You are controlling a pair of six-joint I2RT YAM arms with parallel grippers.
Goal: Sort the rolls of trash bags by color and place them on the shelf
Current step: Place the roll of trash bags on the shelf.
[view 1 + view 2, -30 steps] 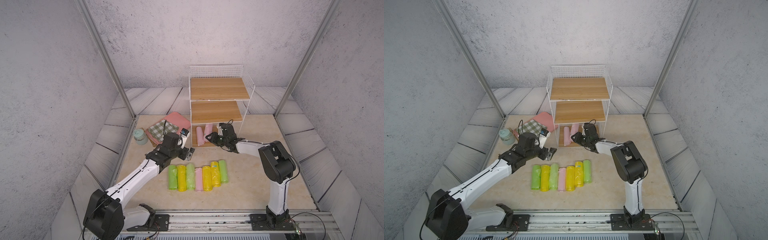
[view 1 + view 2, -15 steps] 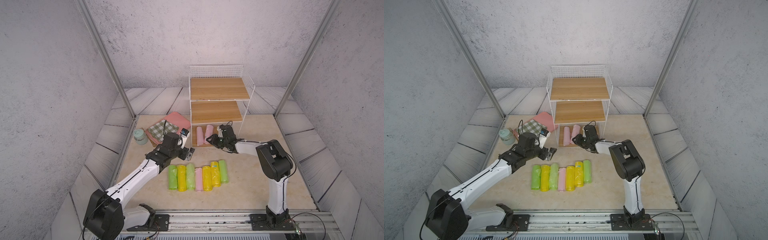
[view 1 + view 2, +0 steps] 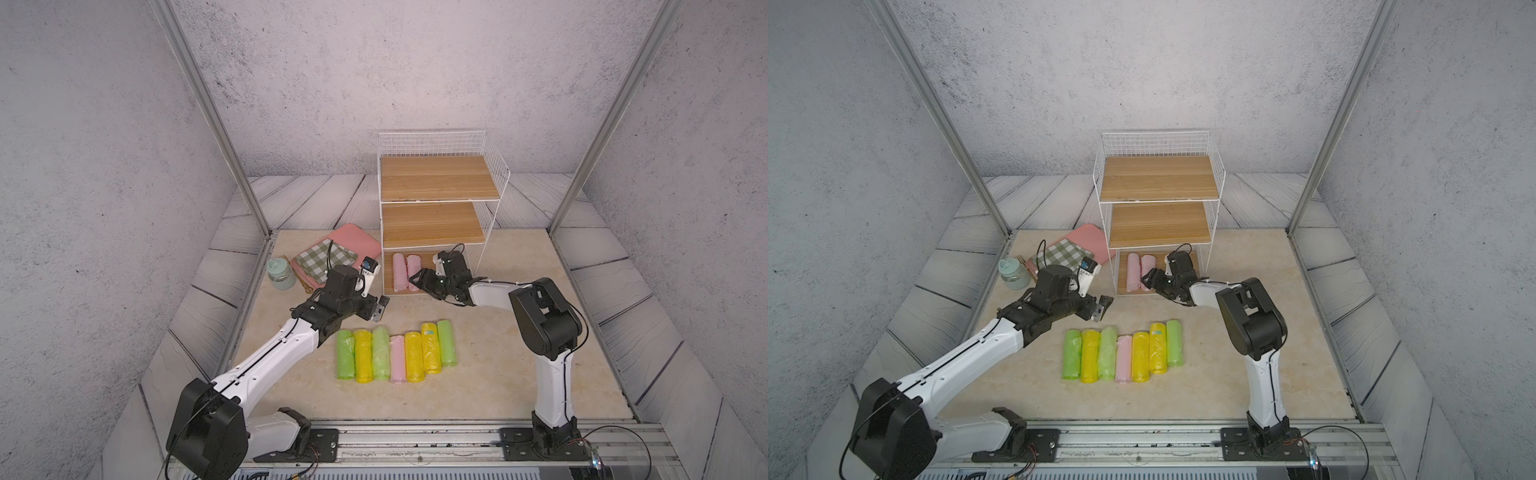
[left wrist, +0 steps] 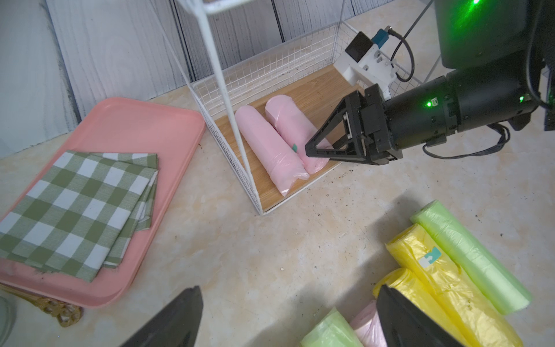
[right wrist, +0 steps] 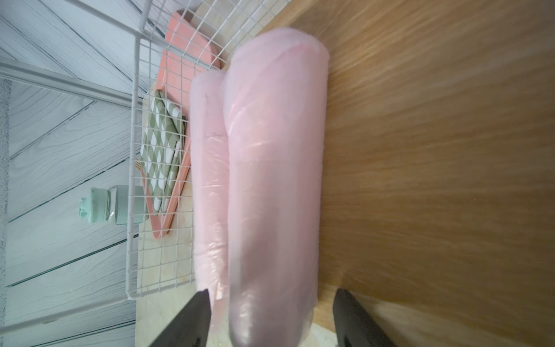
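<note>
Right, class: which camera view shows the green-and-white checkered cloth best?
The left wrist view: the folded checkered cloth lies large and unobstructed on the pink tray. In both top views the cloth is small and distant. The right wrist view shows only a foreshortened strip of it through the shelf mesh.

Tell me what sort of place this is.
Probably a staged robot test cell, not a real room: two white-and-black robot arms mounted on a grey aluminium rail, concrete-look backdrop panels, and a prop white wire shelf with wooden boards.
</note>
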